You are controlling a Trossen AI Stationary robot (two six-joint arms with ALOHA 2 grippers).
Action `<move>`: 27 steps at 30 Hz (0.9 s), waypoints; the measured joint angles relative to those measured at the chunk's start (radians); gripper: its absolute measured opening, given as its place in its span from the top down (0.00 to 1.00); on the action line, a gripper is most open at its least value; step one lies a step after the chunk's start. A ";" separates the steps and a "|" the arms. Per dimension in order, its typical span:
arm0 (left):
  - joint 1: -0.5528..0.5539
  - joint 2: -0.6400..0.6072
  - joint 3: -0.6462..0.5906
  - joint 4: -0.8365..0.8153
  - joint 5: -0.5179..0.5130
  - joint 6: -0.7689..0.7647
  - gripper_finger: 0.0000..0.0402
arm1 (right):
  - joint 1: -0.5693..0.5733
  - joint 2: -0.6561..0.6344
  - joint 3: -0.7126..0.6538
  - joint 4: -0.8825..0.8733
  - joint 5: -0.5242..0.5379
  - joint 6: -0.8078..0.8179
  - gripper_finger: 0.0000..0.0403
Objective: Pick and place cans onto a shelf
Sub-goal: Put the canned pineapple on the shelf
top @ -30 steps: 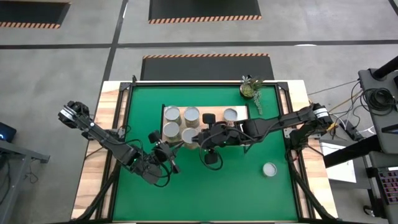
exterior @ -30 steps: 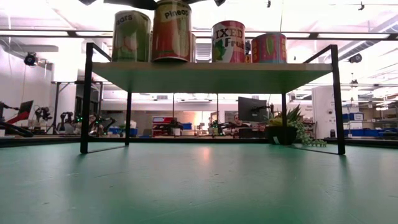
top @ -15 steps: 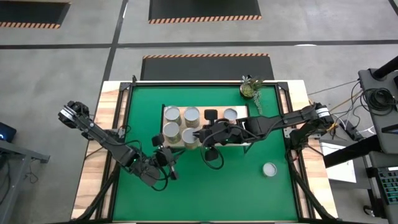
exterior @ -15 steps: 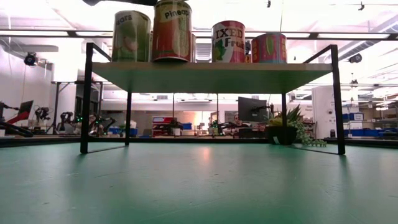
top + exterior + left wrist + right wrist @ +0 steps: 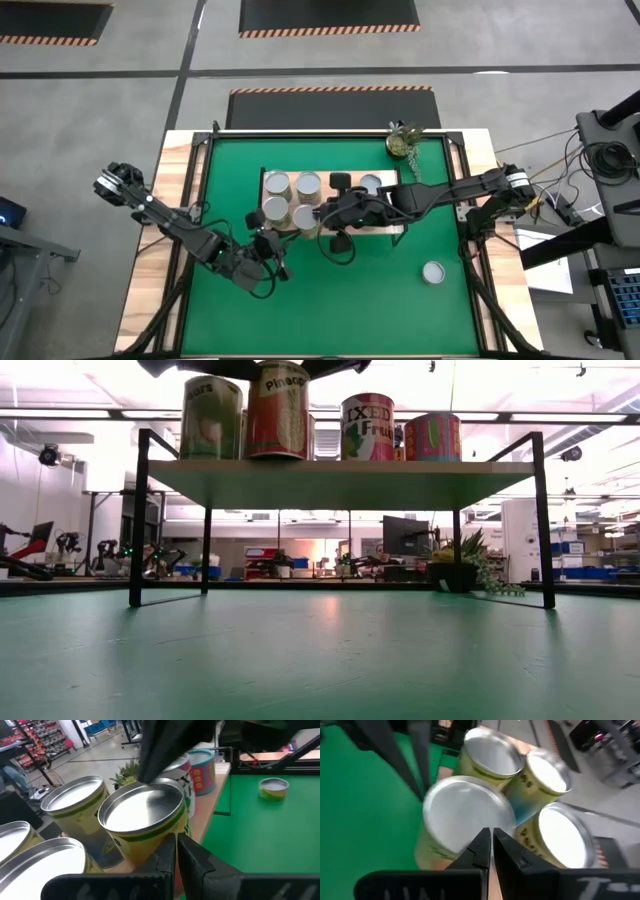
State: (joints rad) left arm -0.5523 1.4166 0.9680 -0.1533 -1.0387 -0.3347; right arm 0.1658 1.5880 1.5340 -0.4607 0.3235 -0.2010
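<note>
The shelf (image 5: 390, 227) stands mid-mat, with a light top on a black frame (image 5: 340, 472). Several cans stand on it by their bases: a block at its left end (image 5: 276, 184) and one at the far right (image 5: 370, 183). Another can (image 5: 433, 272) stands on the green mat at the near right. My right gripper (image 5: 322, 214) is shut over the near can of the block (image 5: 305, 216). My left gripper (image 5: 283, 240) is shut just off the shelf's near edge, beside that same can (image 5: 142, 815). My right gripper's shut fingers (image 5: 157, 750) come slanting down from the table's right and meet the rim (image 5: 145, 781) of the can's silver top. The can stands upright on the shelf. My left gripper's shut fingertips (image 5: 167, 851) point nearly level at the can's yellow side, high up. I cannot tell whether they touch it.
A small potted plant (image 5: 402, 142) stands at the mat's far right corner. Open green mat (image 5: 350, 310) lies on the near side of the shelf. The mat ends at a pale wooden border (image 5: 180, 160).
My right gripper's dark underside has come a little lower around the top of the near can in the low view. The cans have stayed where they were.
</note>
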 joint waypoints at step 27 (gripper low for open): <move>-0.017 0.002 0.000 0.011 0.018 0.011 1.00 | 0.002 0.000 0.025 -0.007 -0.045 0.027 0.98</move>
State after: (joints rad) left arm -0.5694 1.4185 0.9680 -0.1419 -1.0205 -0.3233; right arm 0.1677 1.5879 1.5591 -0.4676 0.2781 -0.1736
